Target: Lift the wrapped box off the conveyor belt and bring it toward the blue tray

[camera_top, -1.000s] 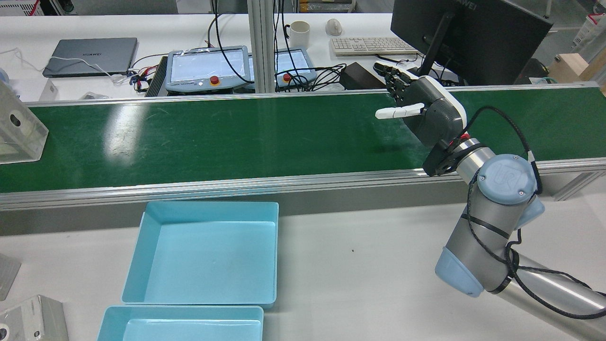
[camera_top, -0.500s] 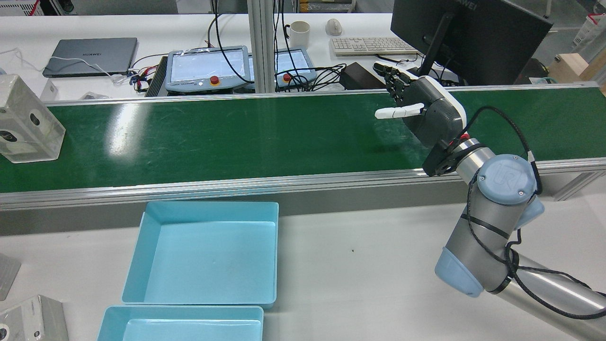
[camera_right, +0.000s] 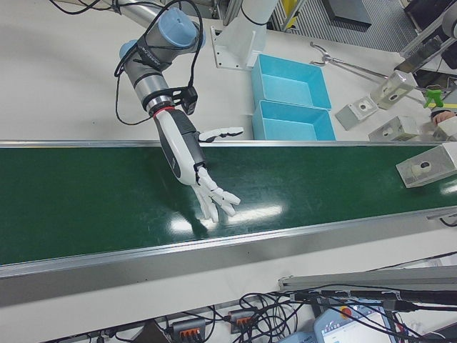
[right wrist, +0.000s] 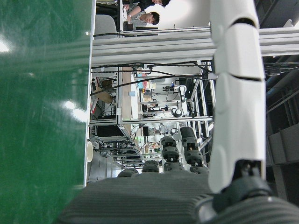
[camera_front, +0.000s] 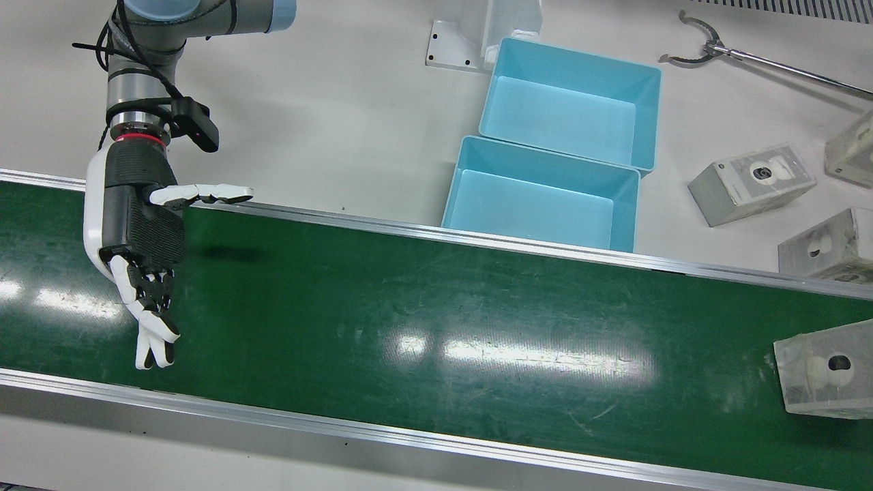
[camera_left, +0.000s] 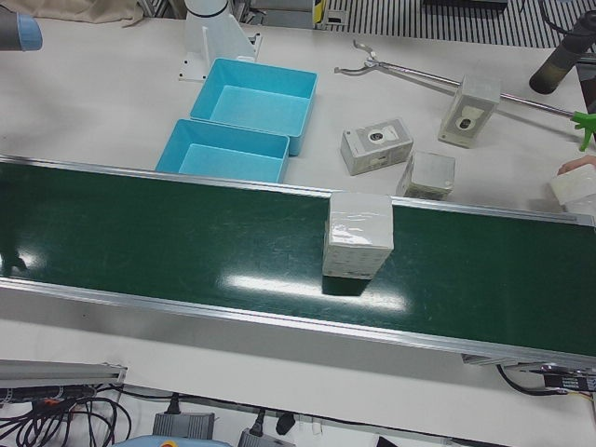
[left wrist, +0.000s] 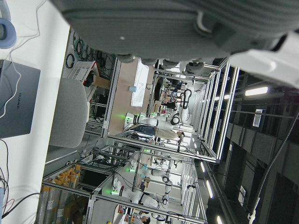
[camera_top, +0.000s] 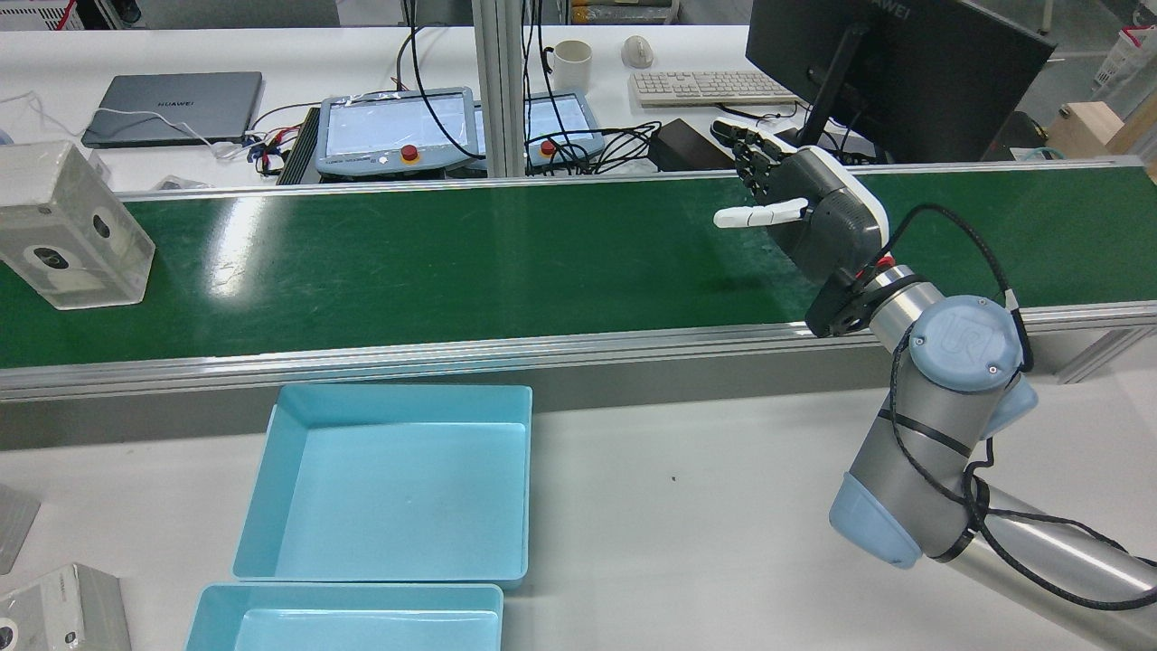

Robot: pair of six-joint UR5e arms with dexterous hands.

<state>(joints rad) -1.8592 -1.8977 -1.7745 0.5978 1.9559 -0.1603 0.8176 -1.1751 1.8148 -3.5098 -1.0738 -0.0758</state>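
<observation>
The right robot hand [camera_top: 818, 217] hangs over the conveyor belt [camera_top: 470, 262] near its right end as the rear view shows it, released, fingers spread and holding nothing. The wrapped box [camera_top: 68, 231] rides at the belt's opposite, left end, well apart, its long side lying across the belt. The blue tray [camera_top: 389, 484] sits on the worktop [camera_top: 705, 524] beside the belt's near rail, between them. The left robot hand is open.

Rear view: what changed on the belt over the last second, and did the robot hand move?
The wrapped box rode further along the conveyor belt toward the right robot hand, still cut off at the view's left edge but with more of it in view. The hand stayed open above the belt, holding nothing. The blue tray stayed put.
</observation>
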